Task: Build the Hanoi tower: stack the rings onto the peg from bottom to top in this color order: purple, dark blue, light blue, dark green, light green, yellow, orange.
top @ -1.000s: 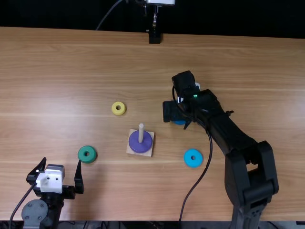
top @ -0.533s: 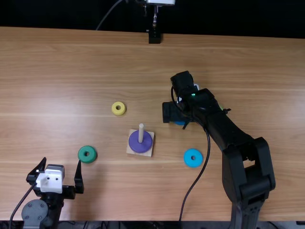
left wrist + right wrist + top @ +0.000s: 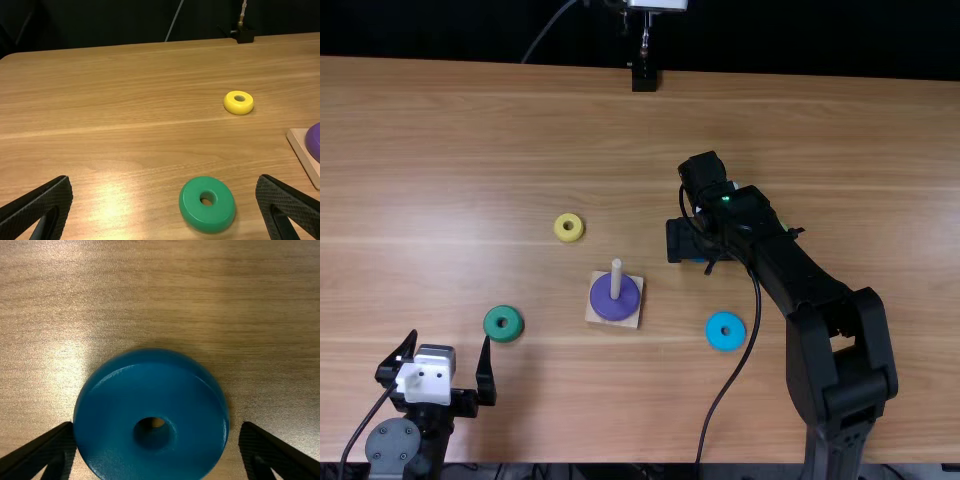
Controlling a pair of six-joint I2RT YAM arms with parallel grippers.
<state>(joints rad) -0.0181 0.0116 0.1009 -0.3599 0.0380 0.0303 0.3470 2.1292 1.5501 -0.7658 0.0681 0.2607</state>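
The purple ring (image 3: 614, 297) lies around the upright peg (image 3: 616, 272) on its square wooden base (image 3: 632, 316). My right gripper (image 3: 688, 241) is low over the dark blue ring (image 3: 698, 260), which it mostly covers. In the right wrist view, my right gripper (image 3: 157, 427) has its fingers on opposite sides of the dark blue ring (image 3: 117, 425); one seems to meet its edge, with a narrow gap at the other. My left gripper (image 3: 450, 340) stands open at the near left; in the left wrist view, that gripper (image 3: 164, 179) holds nothing.
A green ring (image 3: 503, 323) lies beside the left gripper, and a yellow ring (image 3: 568, 227) is beyond the base's left side. The light blue ring (image 3: 725, 331) lies right of the base. A sliver of light green (image 3: 783, 226) peeks out beside the right arm.
Over the last second the right arm has hardly moved, and its gripper's fingers have drawn in a little around the dark blue ring. The left arm has kept still.
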